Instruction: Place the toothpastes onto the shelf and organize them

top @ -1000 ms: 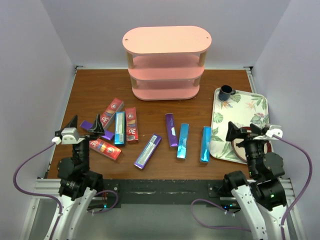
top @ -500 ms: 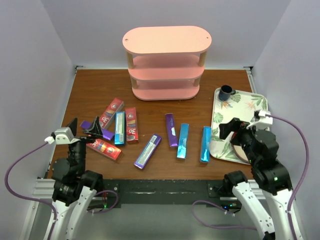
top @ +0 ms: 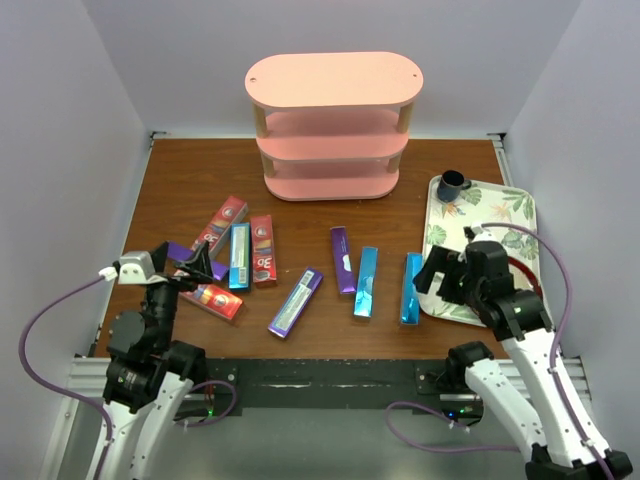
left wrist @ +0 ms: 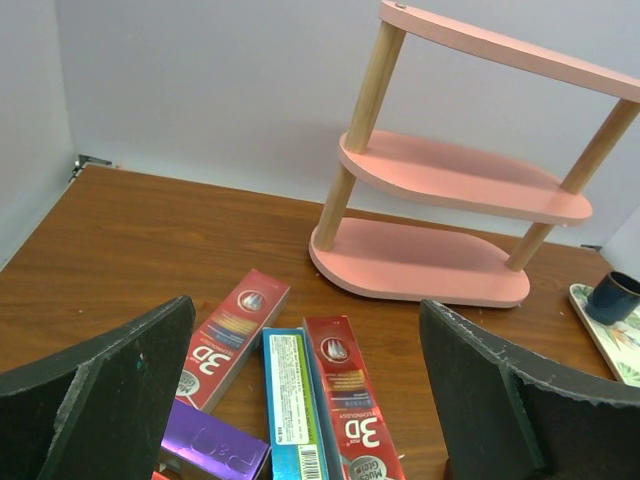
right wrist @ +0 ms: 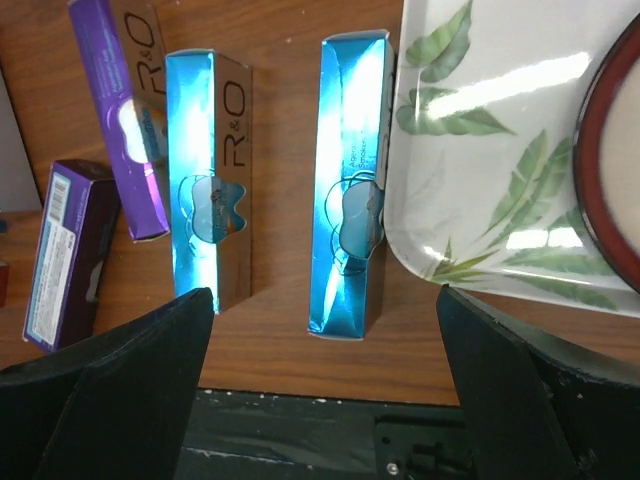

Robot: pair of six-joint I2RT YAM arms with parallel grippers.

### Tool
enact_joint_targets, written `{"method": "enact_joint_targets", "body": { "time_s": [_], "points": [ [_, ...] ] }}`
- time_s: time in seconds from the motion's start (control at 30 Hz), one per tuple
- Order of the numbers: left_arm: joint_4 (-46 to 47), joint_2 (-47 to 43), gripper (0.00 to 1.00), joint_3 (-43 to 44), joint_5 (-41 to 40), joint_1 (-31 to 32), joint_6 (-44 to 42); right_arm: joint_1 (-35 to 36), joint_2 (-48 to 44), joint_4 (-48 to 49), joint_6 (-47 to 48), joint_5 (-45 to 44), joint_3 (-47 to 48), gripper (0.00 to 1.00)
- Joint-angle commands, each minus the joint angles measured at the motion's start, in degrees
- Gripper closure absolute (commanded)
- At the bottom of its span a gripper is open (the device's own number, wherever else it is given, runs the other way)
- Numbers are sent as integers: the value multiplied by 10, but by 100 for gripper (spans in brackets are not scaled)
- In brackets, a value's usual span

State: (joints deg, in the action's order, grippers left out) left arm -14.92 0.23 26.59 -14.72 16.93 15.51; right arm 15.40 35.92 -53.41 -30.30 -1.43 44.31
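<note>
Nine slim cardboard cartons of toothpastes [top: 366, 281] lie flat on the brown wooden table [top: 450, 165], all in its near half: three red, three purple and three shiny blue ones that mirror the light. Five crowd toward the near left corner, some touching side by side. Four lie from the middle toward the right, and the rightmost blue carton [right wrist: 352, 180] lies just along the rim of the floral tray [right wrist: 480, 120] at the right edge. The pink shelf [top: 335, 80], with smooth oval boards and pale round wooden posts, stands at the middle of the far edge. We see bare wood between it and the cartons. The left fingers [left wrist: 100, 400] and the right fingers [right wrist: 110, 370] both stand wide apart and hold nothing.
</note>
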Motion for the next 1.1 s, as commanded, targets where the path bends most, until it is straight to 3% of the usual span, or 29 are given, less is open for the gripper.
{"method": "enact_joint_targets", "body": {
  "time_s": [0.0,0.27,0.4,0.6,0.77,1.07],
  "points": [
    [9,-82,0,8,17,7,8,44,12,62,-58,35,-74,1],
    [7,-82,0,9,15,20,5,233,53,80,-171,-172,-116,2],
    [5,-82,0,10,14,22,5,297,66,114,-208,-195,-136,1],
    [1,-82,0,12,4,28,4,435,166,85,-312,-354,-110,5],
    [-2,-82,0,13,1,34,4,482,232,60,-375,-415,-94,9],
    [-8,-82,0,17,-6,40,5,510,215,57,-428,-440,-121,28]
  ]
}}
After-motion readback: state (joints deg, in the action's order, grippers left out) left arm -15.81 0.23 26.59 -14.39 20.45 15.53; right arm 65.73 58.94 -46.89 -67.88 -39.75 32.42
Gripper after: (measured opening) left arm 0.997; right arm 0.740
